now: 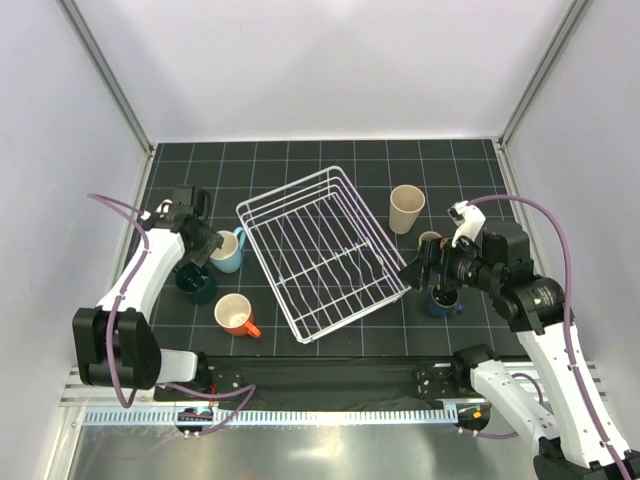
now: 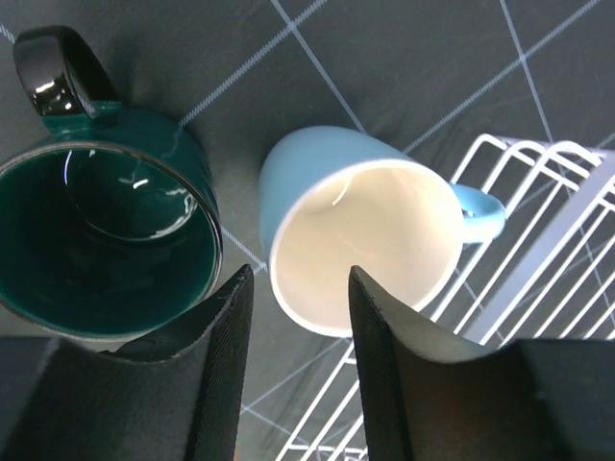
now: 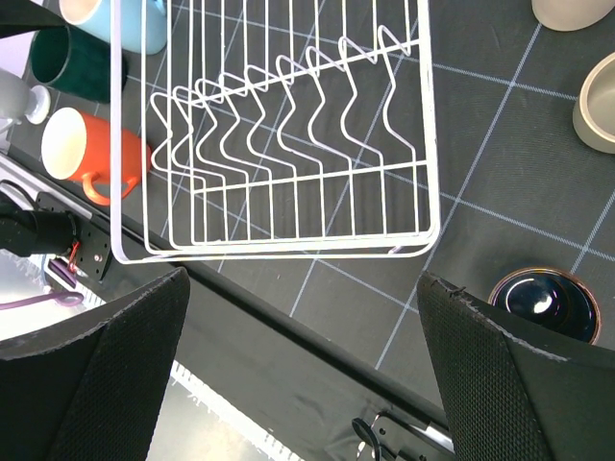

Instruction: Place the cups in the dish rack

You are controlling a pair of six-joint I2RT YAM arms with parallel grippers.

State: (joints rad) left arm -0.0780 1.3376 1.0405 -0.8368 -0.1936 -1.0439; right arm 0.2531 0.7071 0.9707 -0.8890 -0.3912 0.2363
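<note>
The left jaws, slightly parted, are straddling the rim of the light blue mug (image 2: 365, 240) beside the dish rack (image 1: 325, 250); the right jaws are gaping wide. The mug is rigid and probably slick.

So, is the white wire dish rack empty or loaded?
Empty: nothing sits inside the white wire dish rack in any view.

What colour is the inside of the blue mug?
Creamy white inside the light blue mug; the left wrist view shows it best.
</note>
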